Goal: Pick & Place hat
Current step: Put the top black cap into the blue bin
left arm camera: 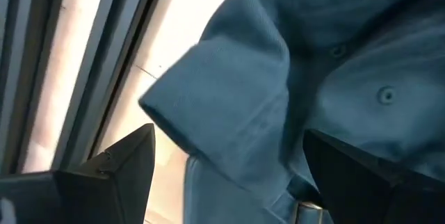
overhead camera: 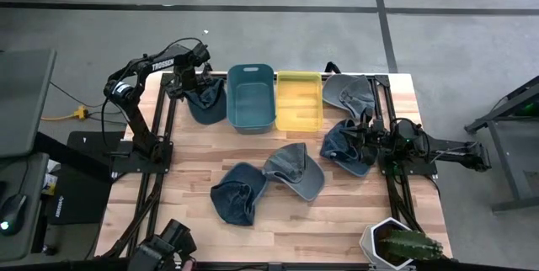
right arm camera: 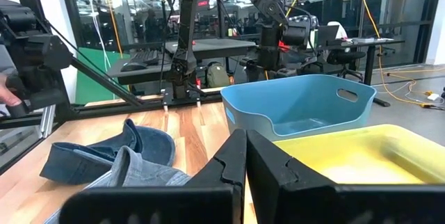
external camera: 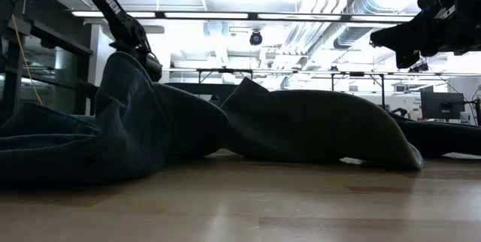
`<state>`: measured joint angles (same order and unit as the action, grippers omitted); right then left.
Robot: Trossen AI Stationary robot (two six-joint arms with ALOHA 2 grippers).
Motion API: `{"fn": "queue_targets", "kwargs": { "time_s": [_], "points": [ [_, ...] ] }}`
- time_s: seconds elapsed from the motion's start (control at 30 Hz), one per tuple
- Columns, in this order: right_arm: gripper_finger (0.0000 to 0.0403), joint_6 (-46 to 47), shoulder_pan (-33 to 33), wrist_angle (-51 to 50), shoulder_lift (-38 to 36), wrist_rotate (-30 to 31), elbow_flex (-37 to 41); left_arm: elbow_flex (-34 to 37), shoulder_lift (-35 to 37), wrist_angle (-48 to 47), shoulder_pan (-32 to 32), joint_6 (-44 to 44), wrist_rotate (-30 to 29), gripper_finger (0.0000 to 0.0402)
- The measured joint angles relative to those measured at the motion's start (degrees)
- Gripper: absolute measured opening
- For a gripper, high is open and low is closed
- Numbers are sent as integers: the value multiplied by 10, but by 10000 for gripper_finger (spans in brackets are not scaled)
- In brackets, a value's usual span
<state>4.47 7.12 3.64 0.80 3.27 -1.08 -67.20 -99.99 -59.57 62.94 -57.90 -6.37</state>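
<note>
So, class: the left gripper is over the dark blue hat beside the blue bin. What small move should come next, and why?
Probably close the left gripper on the dark blue hat. In the left wrist view its open fingers straddle a fold of the fabric, and the blue bin sits right beside it. The right gripper waits shut, holding nothing.
</note>
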Motion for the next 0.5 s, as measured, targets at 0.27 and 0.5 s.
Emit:
{"fn": "queue_targets", "kwargs": {
  "time_s": [0.27,0.5],
  "points": [
    [8,0,0,0,0,0,0,50,1,83,1,-15,29,307],
    [5,0,0,0,0,0,0,50,1,89,0,-11,12,307]
  ]
}}
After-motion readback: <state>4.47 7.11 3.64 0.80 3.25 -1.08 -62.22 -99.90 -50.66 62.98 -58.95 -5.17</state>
